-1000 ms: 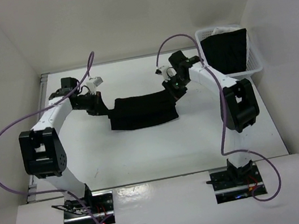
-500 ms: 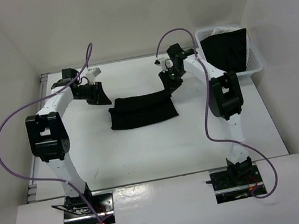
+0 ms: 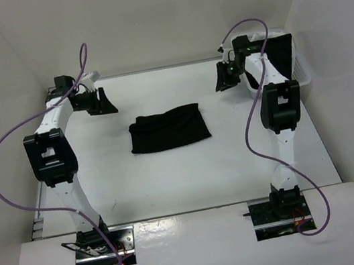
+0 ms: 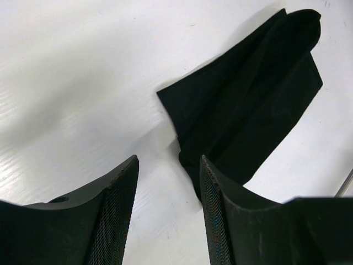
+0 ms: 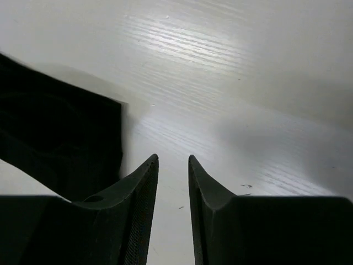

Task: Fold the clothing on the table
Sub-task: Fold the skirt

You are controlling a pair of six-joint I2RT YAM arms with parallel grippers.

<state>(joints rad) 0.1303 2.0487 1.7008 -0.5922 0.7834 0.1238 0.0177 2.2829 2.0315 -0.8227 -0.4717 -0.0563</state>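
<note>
Lying in a folded band near the middle of the worktop (image 3: 171,181), the clothing (image 3: 168,128) looks light, limp and matte, likely to sag unless pinched at its end corners. The left end effector (image 3: 105,108) and right end effector (image 3: 225,85) hang parted and empty near the far corners, clear of it.

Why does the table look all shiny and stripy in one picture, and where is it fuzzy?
Right wrist view: glare streaks the table, and the clothing has a blurry edge. Left wrist view: clothing sharp, soft grey shadow on the table. Top view: even light.
</note>
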